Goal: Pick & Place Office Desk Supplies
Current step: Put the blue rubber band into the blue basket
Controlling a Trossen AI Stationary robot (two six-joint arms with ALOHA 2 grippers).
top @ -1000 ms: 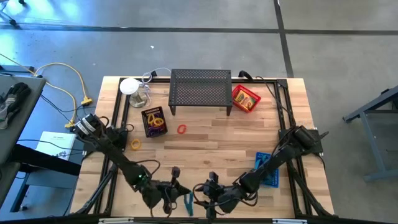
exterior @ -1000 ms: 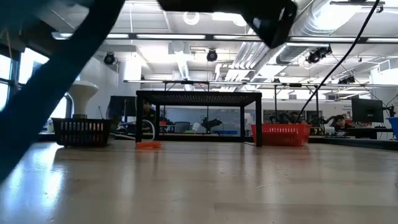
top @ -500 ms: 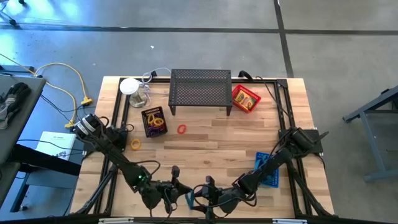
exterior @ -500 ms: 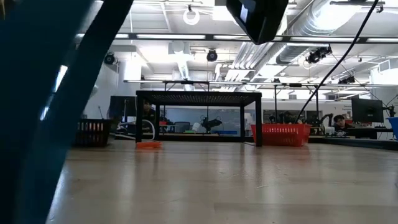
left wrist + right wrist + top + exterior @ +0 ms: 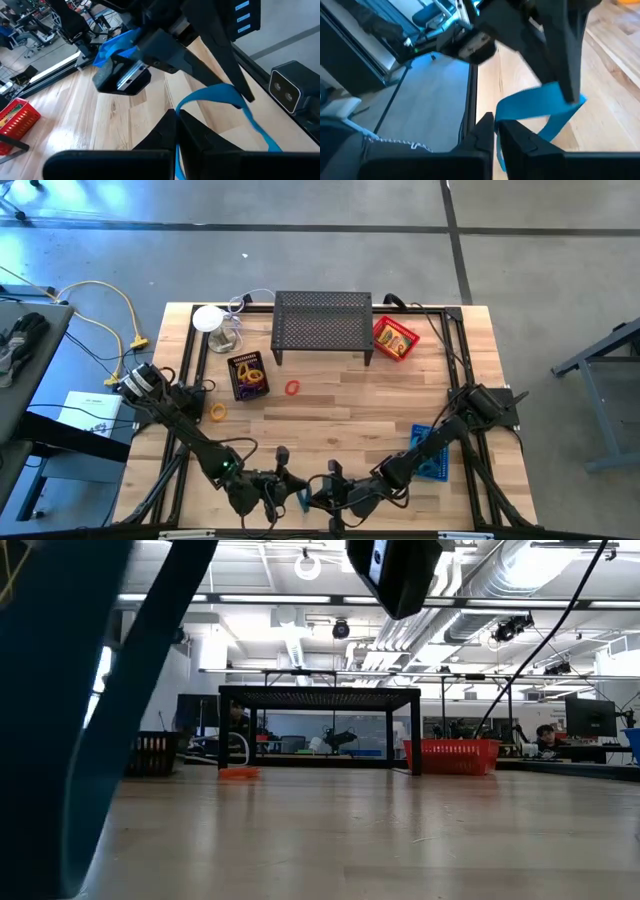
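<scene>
While both hands pinch it, the blue band (image 5: 220, 97) curls as 1 thin flat loop.

Perforated metal stand (image 5: 322, 326) at rear centre of table (image 5: 330, 405). Glass object (image 5: 214, 326) left of it at the rear-left corner; mesh tray (image 5: 395, 338) just right of it with a box inside. Second tray (image 5: 247, 375) in front of the stand's left end, rings in it. One ring (image 5: 292, 388) loose just right of that tray, another (image 5: 218, 412) front-left of it. Third tray (image 5: 430, 451) near right edge. Left gripper (image 5: 288, 488) and right gripper (image 5: 325, 492) meet at front edge centre, a band (image 5: 303, 502) between them.
</scene>
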